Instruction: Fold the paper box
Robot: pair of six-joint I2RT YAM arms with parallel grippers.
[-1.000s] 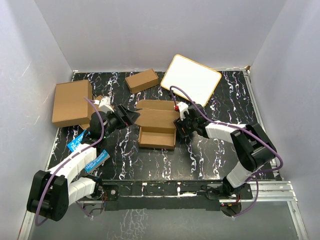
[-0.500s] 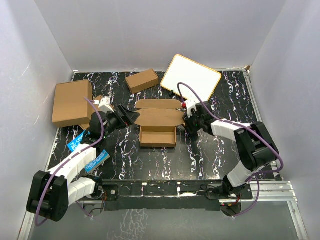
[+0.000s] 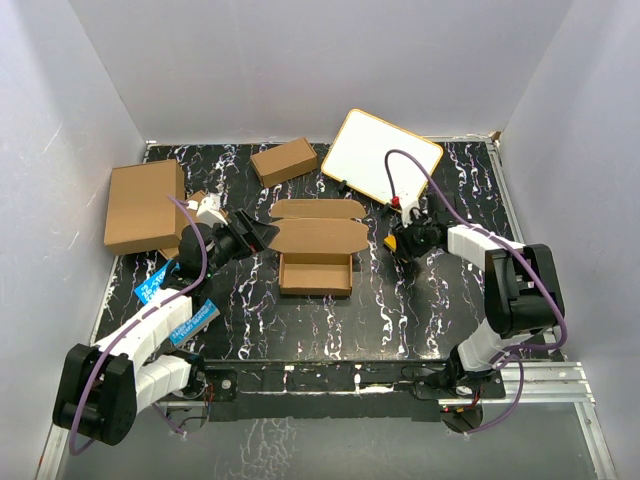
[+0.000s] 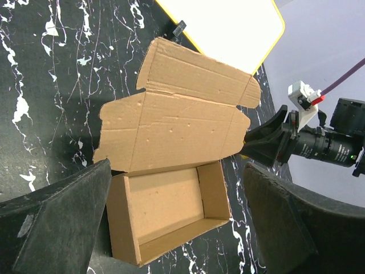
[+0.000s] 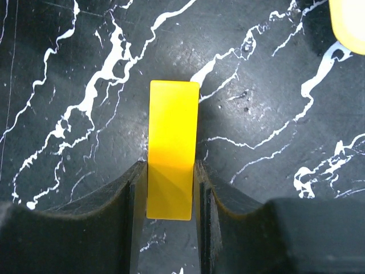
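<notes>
Right gripper [image 5: 170, 170] swung off paper box [image 3: 316, 257], clamps yellow block [image 5: 173, 128] (centre-right); left gripper [image 3: 262, 232] gapes; lid open, needs folding down next.

No legible text; blue stickers [image 3: 152, 283] unreadable

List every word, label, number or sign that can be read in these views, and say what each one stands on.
No text can be read in any view.
Blue stickers on the left arm: white print, too small to read.
Paper box: plain cardboard, no print visible.
White board: blank.
Yellow block: no marking visible.
</notes>
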